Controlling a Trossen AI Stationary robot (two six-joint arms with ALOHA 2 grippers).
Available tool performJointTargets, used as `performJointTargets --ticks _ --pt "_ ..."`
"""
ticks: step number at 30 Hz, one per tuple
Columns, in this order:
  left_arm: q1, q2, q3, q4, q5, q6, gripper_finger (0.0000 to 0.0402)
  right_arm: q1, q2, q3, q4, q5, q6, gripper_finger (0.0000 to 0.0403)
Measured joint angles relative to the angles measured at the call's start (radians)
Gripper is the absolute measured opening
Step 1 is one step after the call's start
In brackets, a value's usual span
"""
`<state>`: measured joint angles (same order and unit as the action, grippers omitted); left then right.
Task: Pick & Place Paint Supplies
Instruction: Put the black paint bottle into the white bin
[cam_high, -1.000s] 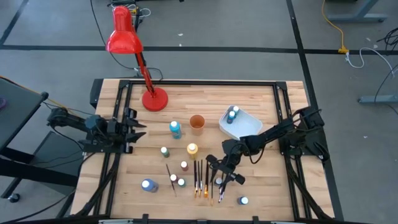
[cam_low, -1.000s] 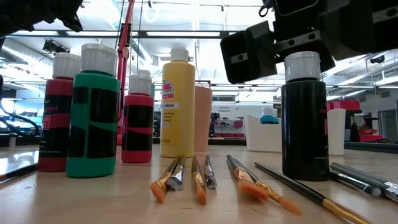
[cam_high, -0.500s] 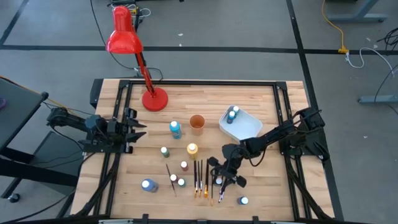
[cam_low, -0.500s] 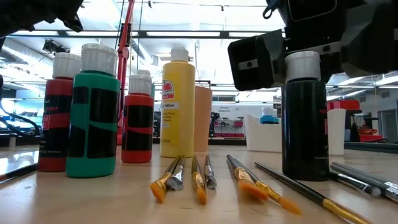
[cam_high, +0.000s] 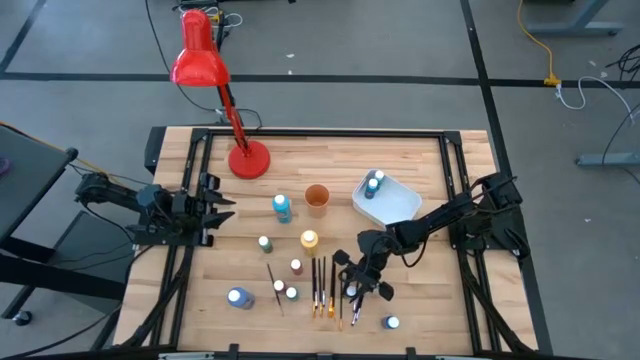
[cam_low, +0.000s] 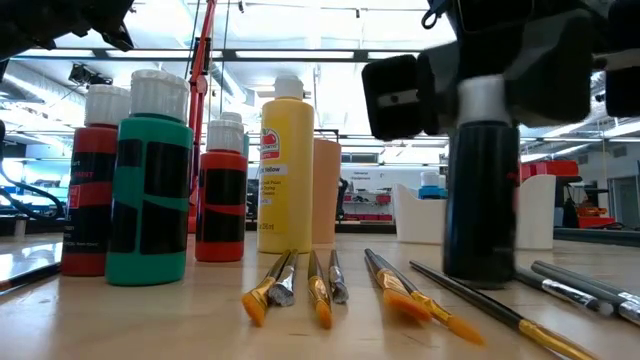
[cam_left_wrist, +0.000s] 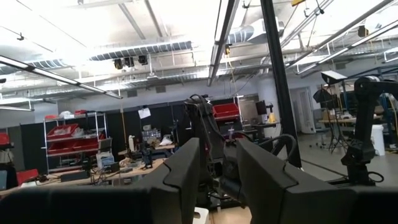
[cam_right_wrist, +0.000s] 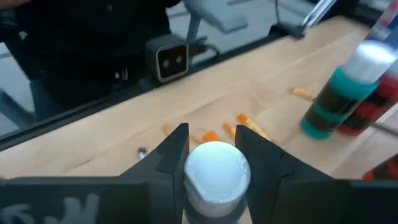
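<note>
Small paint bottles stand on their bases across the table's near half: a blue one, a yellow one, a green one, red ones. Several dark-handled brushes lie flat, their orange tips toward the near edge. My right gripper reaches in to a dark, white-capped bottle just right of the brushes and is shut on it. My left gripper waits open at the table's left edge. My right gripper pinches the dark bottle's white cap between its two fingers, one on either side of the cap. The fingers come from the side, closer to level than straight down. The bottle hangs upright below them; the low view does not show whether its base is still on the wood.
A white tub with a bottle in it sits right of centre, with an orange cup beside it. A red desk lamp stands at the far left. One more bottle stands near the front edge.
My right gripper sank a little over the dark bottle, around its cap. The bottle stood still in the earlier frames; now it has shifted slightly toward the table's left and shows blurred.
</note>
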<state>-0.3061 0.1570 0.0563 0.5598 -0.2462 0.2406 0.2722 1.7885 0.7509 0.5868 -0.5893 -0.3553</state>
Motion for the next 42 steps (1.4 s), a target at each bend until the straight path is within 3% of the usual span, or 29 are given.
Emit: performJointTargets --ticks 8,18,35,42 --pt "0.0 0.0 0.0 -0.001 0.0 0.002 0.0115 -0.002 -0.068 0.0 0.037 -0.001 0.004 0.0125" --pt "0.0 0.0 0.0 -0.002 0.0 0.022 0.0115 -0.041 -0.314 0.0 -0.226 0.061 0.078 0.0111" --pt "0.0 0.0 0.001 -0.027 -0.004 0.024 0.0115 -0.069 -0.716 0.0 -0.691 0.41 -0.005 0.0113" --pt "0.0 0.0 0.001 -0.027 -0.004 0.025 0.0116 -0.069 -0.786 0.0 -0.845 0.498 -0.022 0.0112"
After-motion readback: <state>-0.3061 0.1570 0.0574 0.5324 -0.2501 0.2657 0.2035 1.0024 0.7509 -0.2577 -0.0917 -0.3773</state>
